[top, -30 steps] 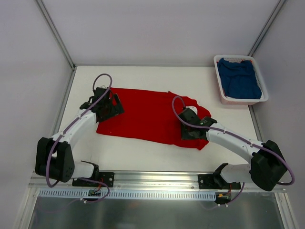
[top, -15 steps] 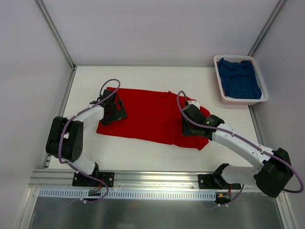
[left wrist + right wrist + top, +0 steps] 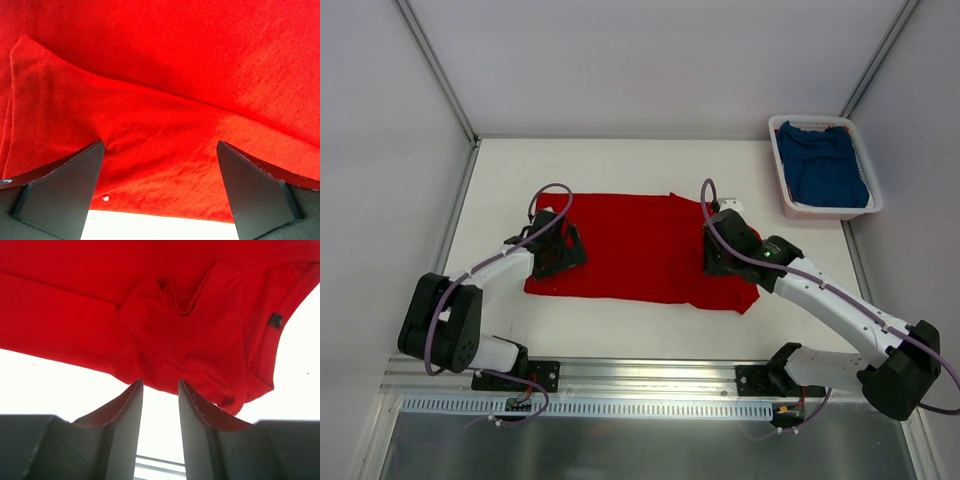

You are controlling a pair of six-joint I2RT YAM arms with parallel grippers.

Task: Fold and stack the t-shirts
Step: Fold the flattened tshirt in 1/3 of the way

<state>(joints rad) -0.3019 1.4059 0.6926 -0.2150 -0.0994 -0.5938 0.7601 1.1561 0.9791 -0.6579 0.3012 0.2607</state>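
The red t-shirt [image 3: 630, 250] lies spread flat across the middle of the table. My left gripper [image 3: 563, 252] hangs over its left end, open wide, and in the left wrist view the gripper [image 3: 160, 145] has red cloth [image 3: 160, 75], its near hem and a strip of bare table between the fingers. My right gripper [image 3: 715, 255] is raised over the shirt's right end. In the right wrist view that gripper [image 3: 160, 382] stands narrowly open at the hem of the red cloth [image 3: 100, 305], with bare table in the gap. The blue t-shirt [image 3: 825, 172] lies bunched in the basket.
The white slatted basket [image 3: 790, 208] stands at the back right corner of the table. Grey walls and metal posts close the left, back and right sides. A metal rail [image 3: 640, 378] runs along the near edge by both arm bases.
My left gripper has moved toward the near side along the shirt's left end. My right gripper has moved toward the far side over the right end. The shirt now lies flatter.
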